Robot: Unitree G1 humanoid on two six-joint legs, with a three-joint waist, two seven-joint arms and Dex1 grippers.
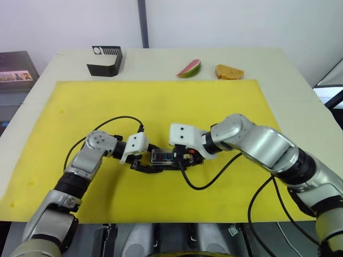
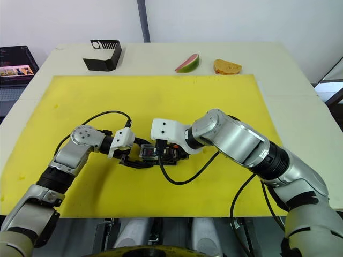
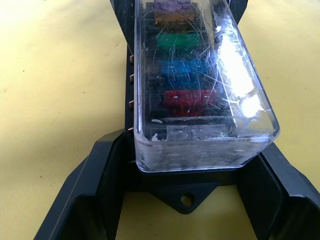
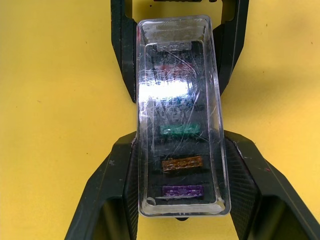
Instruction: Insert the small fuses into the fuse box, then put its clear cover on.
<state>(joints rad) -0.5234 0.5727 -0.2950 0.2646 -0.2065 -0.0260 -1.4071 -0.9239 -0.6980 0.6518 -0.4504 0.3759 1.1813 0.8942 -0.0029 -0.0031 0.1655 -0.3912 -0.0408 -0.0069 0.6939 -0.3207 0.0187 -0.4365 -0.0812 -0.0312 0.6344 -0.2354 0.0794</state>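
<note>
Currently both grippers meet at the middle of the yellow mat (image 1: 225, 101), one at each end of the fuse box (image 3: 187, 197). Clear cover (image 4: 177, 100) sits on top of the box, scratched and glaring, corners rounded. Small fuses (image 3: 187, 42) are seated inside under the cover: purple, orange, green, blue and red in a row, readable in both wrist views.

Left gripper (image 1: 143, 165) comes in from the robot's left; its black fingers (image 3: 95, 185) straddle the tab end of the box, jaws spread wide with the box end between them. Fingers sit right against the box sides, though actual pressing contact can't be confirmed. End tab with its small hole shows between the fingers.

Right gripper (image 1: 179, 160) comes from the robot's right, fingers (image 4: 107, 190) flanking the opposite end at the purple fuse, jaws likewise spread around the covered box, close to its sides.

Black cables loop from each wrist across the mat.

Far side of the white table (image 1: 278, 64), off the mat: black slotted stand (image 1: 105, 60) toward the robot's left, watermelon slice (image 1: 189, 69) and a bread piece (image 1: 229, 72) just beside each other further right. Laptop (image 2: 15, 60) at the far left edge.
</note>
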